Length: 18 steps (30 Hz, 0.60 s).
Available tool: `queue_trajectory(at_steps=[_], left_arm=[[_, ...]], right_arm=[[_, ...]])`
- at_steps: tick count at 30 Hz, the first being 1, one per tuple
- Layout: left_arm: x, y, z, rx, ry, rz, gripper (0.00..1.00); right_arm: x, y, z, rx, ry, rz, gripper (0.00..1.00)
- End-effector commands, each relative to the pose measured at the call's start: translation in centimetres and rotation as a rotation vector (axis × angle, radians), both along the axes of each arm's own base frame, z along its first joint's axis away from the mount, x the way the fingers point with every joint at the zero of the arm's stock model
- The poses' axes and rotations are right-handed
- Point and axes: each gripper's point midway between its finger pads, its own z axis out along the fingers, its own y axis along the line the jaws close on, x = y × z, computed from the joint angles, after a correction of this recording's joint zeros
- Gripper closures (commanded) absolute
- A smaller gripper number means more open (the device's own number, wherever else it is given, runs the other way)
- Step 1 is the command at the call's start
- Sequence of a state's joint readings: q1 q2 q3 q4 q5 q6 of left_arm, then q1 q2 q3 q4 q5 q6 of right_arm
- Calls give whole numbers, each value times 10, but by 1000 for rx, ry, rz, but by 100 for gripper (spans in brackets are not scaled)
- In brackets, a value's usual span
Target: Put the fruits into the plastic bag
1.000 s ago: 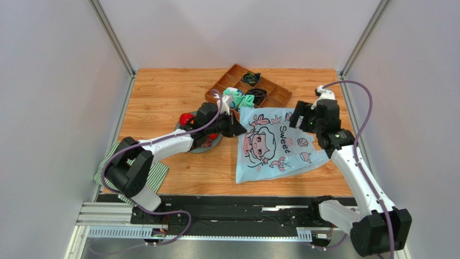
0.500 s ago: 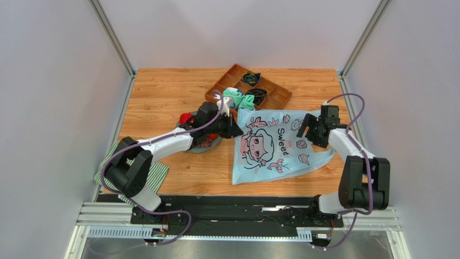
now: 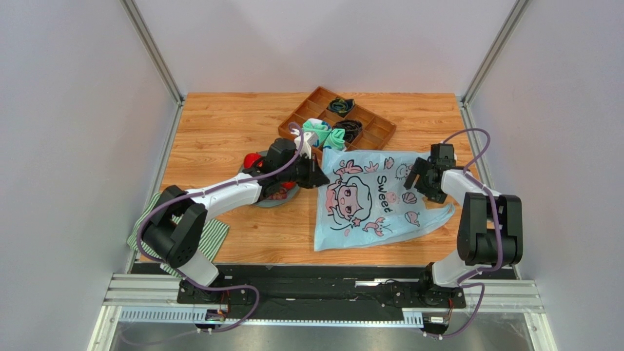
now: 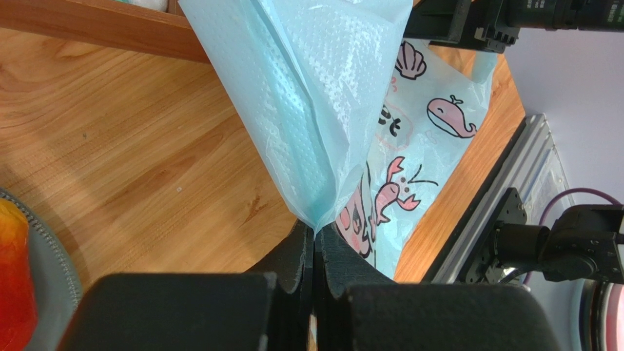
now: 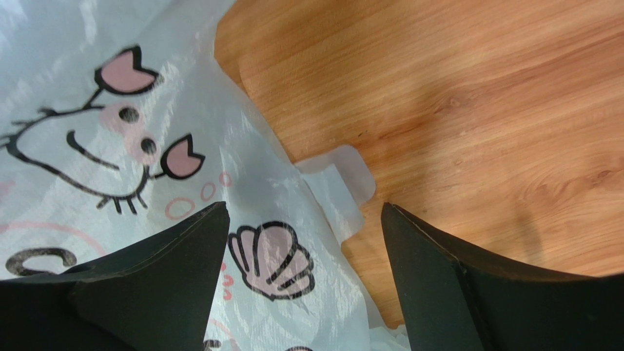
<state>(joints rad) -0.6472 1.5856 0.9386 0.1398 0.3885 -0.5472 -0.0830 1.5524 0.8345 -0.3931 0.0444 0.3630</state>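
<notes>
The light-blue plastic bag (image 3: 366,201) with the cartoon girl lies on the wooden table. My left gripper (image 3: 320,179) is shut on its left edge, and the film (image 4: 322,110) rises from between the closed fingertips (image 4: 315,227). My right gripper (image 3: 419,179) hangs open just over the bag's right part; its fingers straddle a pink shell print (image 5: 275,259) near a bag handle (image 5: 340,179), holding nothing. Fruits sit on the grey plate (image 3: 265,202) under my left arm: a red apple (image 3: 253,160) and a red-orange piece (image 4: 11,278); the others are hidden.
A wooden compartment tray (image 3: 373,130) with teal cloth and dark cords stands behind the bag. A green-striped cloth (image 3: 212,235) lies at the front left by my left arm's base. Metal posts and walls frame the table.
My right arm has folded down and brought its open gripper low over the bag's right side. The bag has slid a little to the left. My left gripper keeps its pinch.
</notes>
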Motion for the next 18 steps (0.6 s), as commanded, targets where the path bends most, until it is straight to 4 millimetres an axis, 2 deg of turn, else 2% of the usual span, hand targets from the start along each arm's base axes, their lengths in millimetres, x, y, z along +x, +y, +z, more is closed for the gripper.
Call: queue_trajectory(at_steps=[1,9,13,18], left_arm=[[3,-6,22,-30,-70,-45,100],[4,-9,22,-38,-66,-53,100],[3,-10,22,-40,-63,-57,100],[5,-9,25,-40,-67,-51,100]], right_arm=[[12,-13,-1,-48,1,-44,16],[8,-2,-14,7,54,-2,22],[2,4,-21,34,87,11,30],[-8,18,-23,105,103,41,34]])
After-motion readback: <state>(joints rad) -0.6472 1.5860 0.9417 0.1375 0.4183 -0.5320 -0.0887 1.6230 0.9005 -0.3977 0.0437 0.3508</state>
